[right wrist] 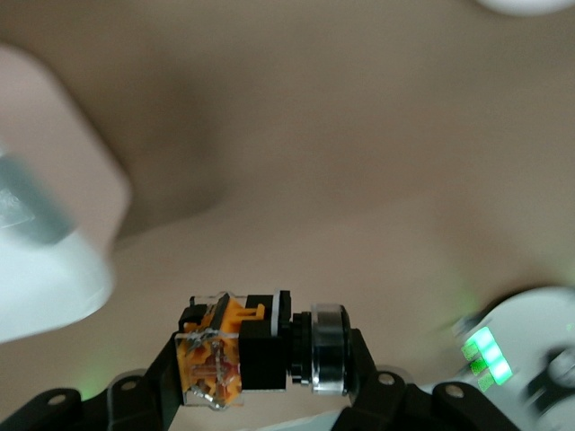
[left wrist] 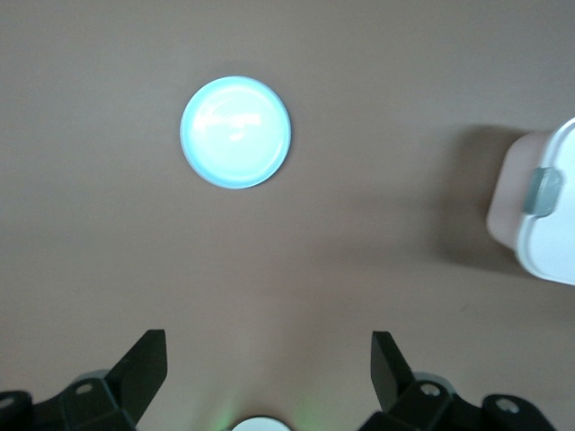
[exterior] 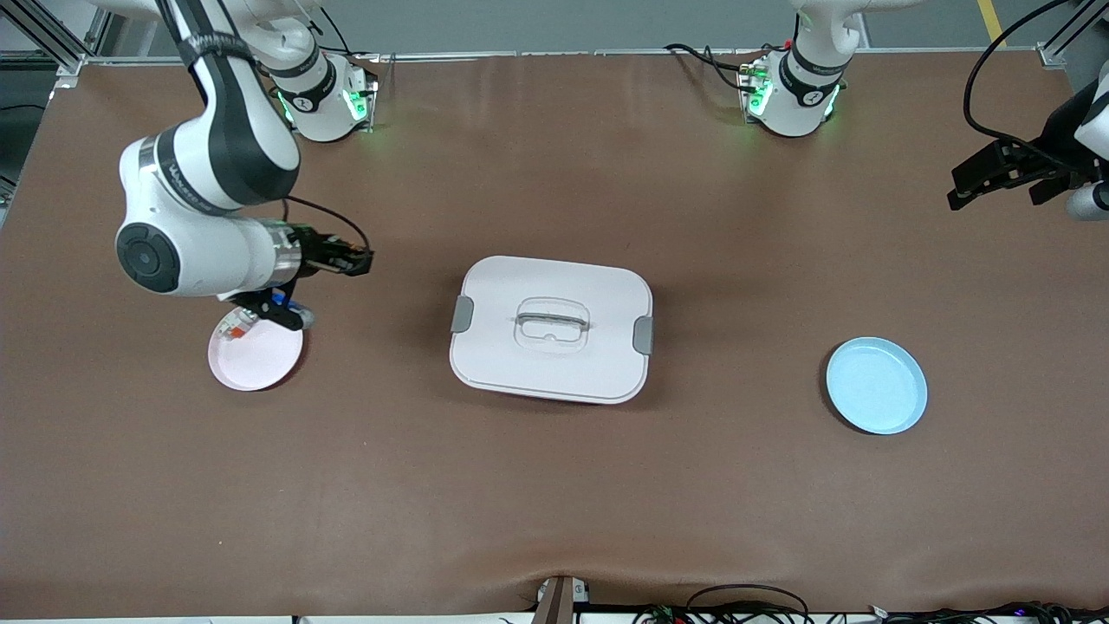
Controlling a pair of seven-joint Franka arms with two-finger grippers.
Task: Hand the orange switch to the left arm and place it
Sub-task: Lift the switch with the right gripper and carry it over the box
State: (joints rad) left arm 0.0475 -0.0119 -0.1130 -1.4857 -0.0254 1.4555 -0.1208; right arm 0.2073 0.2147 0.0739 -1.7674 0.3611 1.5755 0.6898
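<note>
The white box [exterior: 551,329] sits mid-table between the pink plate [exterior: 260,360], at the right arm's end, and the blue plate [exterior: 877,386], at the left arm's end. The right gripper [right wrist: 260,355], over the pink plate, is clamped on the orange switch [right wrist: 235,350]. The left gripper [left wrist: 269,359] waits spread apart past the blue plate; I'd lift the switch well above the lid before meeting it.

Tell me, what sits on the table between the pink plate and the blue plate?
The front view shows the box on the table between the pink plate and the blue plate, with bare brown tabletop either side.
</note>
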